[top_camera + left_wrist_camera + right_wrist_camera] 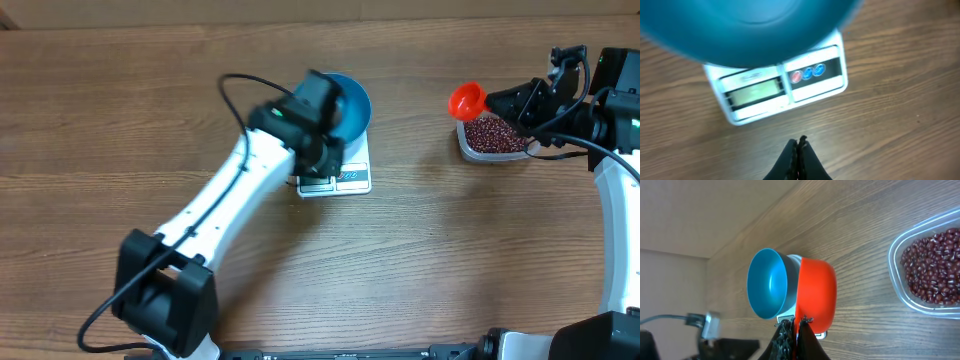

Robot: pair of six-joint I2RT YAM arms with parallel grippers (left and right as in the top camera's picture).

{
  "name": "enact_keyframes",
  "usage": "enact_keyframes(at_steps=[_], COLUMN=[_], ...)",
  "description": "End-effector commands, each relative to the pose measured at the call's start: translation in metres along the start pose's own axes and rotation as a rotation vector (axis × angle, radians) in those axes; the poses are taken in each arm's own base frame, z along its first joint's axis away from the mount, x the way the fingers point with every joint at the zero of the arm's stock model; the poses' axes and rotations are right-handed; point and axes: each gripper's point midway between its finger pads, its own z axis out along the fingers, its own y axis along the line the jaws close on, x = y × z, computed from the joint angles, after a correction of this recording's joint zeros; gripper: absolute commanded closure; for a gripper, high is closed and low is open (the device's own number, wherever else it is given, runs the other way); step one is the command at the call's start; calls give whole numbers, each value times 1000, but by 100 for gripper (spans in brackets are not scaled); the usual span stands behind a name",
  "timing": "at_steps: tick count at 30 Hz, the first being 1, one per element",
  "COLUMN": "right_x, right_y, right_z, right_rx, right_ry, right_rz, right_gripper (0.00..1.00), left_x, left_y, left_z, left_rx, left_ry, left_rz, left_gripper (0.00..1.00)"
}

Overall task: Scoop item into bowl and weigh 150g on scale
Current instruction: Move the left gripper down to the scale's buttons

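The left gripper point(798, 144) hangs with its two dark fingers pressed together and nothing between them, just in front of the scale point(785, 87). We can make out the scale's pale display strip point(754, 92) and three round buttons point(807, 73), one red and two blue, along its near edge, though the left wrist view is blurred. The blue bowl point(740, 25) sits on the scale's platform and overhangs it on both sides. From above, part of the bowl is hidden behind the left wrist, and we cannot tell what lies inside. The right gripper point(796, 326) is closed on the red scoop point(815, 297), pinching it at its lower edge — the part it grips is hidden behind the fingers. In the overhead view the scoop sits at the left end of the clear plastic tub point(893, 265), well apart from the bowl and scale across the wooden table point(450, 250). The beans point(932, 267) lie in the tub as a loose dark red-brown heap. From above the scoop shows only a red hollow, and we cannot tell whether any beans are in it.
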Motion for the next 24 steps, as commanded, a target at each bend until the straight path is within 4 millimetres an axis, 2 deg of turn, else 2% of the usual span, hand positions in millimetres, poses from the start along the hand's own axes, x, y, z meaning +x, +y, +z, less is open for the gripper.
enact_keyframes(at_steps=[1,6,13,18,24], right_x=[-2,-1,-1,-1,0], right_y=[1,1,-3,-3,-3], right_z=[-3,-3,-3,-3,-3], right_rx=[3,5,24,24,26], right_ry=[-9,-7,-8,-7,-3], right_rz=[-13,-11,-6,-6,-2], right_gripper=[96,96,96,96,96], left_x=[6,0,2,-5,-5], left_y=[-6,-8,-4,-8,-6], left_z=[12,33,59,69,81], left_rx=[-87,-162,-148,-136,-154], left_ry=[-62,-183,-245,-309,-300], left_rz=[60,107,188,312,390], left_gripper=[96,96,96,96,96])
